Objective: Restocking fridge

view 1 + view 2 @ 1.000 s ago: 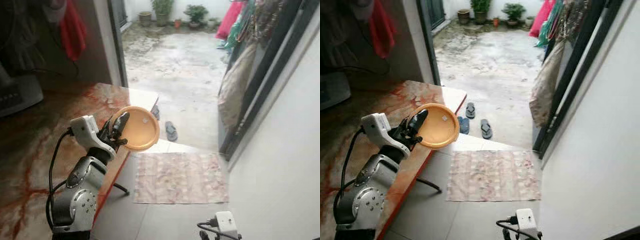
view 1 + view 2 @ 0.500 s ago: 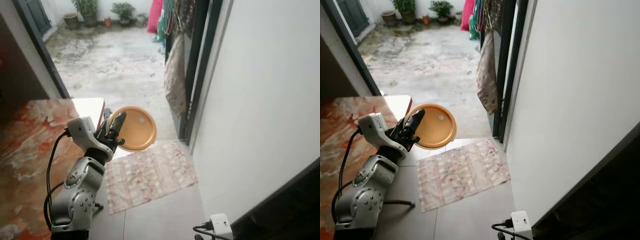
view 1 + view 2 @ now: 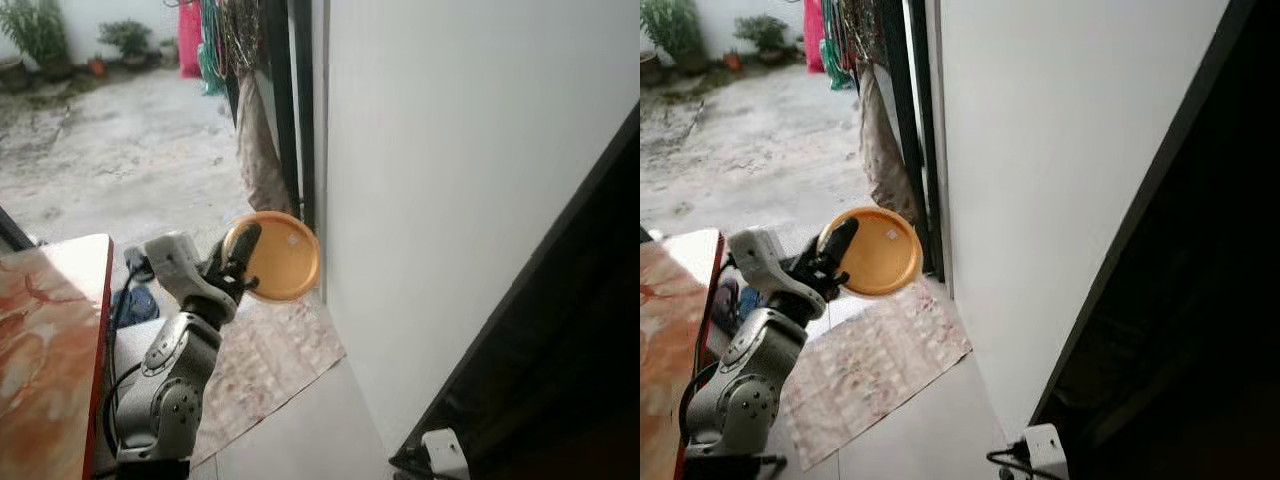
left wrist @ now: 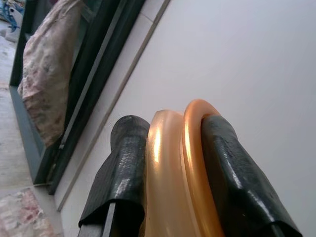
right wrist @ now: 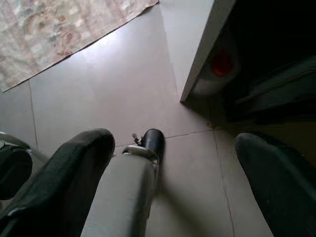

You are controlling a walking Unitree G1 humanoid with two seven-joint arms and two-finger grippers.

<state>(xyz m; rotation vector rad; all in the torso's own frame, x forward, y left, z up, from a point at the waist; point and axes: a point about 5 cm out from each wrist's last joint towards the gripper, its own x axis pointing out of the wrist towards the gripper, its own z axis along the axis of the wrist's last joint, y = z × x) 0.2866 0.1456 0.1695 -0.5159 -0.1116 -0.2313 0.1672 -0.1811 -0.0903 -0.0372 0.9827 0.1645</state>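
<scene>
Outdoors, beyond a dark-framed doorway [image 3: 290,110], a wet concrete yard [image 3: 110,150] with potted plants [image 3: 125,38] fills the far left of the head views. Nearest on the left stands a red-and-white marbled table [image 3: 45,360], with blue slippers [image 3: 135,300] on the floor just past its edge. Beside the table the left gripper [image 3: 240,262] is raised in front of the robot, its two black fingers [image 4: 123,168] clamped flat against both faces of a round, shallow plastic container with an orange lid that it holds upright in the air, rim towards the wrist camera. Below the container a pale patterned floor mat [image 3: 265,365] lies on grey tiles [image 3: 910,425]. To the right rises a broad white panel [image 3: 450,170], and past it a dark opening [image 3: 1200,300]. Low down on the right, the right gripper [image 5: 173,168] hangs over the tiles with its fingers spread wide and nothing between them.
</scene>
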